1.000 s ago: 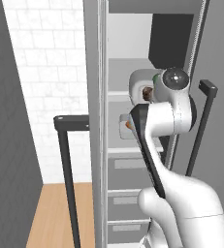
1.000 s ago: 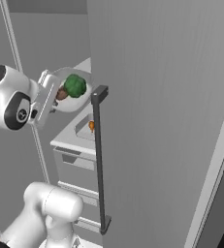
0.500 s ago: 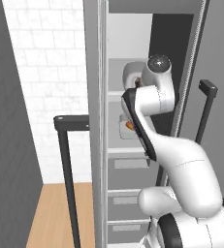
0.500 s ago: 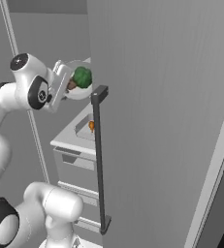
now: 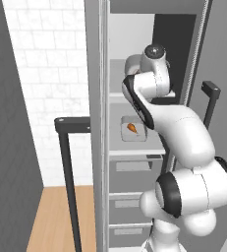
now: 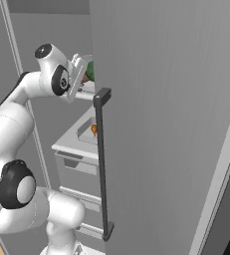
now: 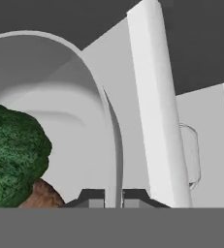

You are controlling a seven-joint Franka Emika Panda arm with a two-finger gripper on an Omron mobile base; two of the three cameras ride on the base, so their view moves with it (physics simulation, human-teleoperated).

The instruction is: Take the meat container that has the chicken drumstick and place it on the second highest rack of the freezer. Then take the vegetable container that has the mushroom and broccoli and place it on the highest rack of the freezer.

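The vegetable container point(image 7: 79, 97) is being held by its rim, with the two dark fingertips point(image 7: 91, 197) closed right down on either side of the thin wall. In the hand view, the gripper point(image 7: 113, 197) is seen pinching that edge so the jaws are almost together, with just the rim between them. Inside the container, the broccoli point(image 7: 14, 155) is being carried along on the left, and a bit of brown mushroom point(image 7: 40, 193) is tucked just under it.

In the right base view, the gripper point(image 6: 82, 74) is being held up high at the freezer opening, and the green of the broccoli point(image 6: 90, 70) is peeking out just past the edge of the freezer door point(image 6: 161, 124). The container itself is being kept up in the air near the upper part of the freezer; whether it's touching a rack can't be told.

Lower down, the meat container point(image 5: 133, 129) is sitting on a shelf inside the freezer, with the orange drumstick point(image 5: 133, 128) lying in it. It's also seen in the right base view point(image 6: 89, 130), just behind the dark door handle point(image 6: 102, 164). Drawers point(image 5: 134, 167) are stacked below that shelf.

In the left base view, the arm point(image 5: 179, 128) is being stretched up into the open freezer, well above the meat container.
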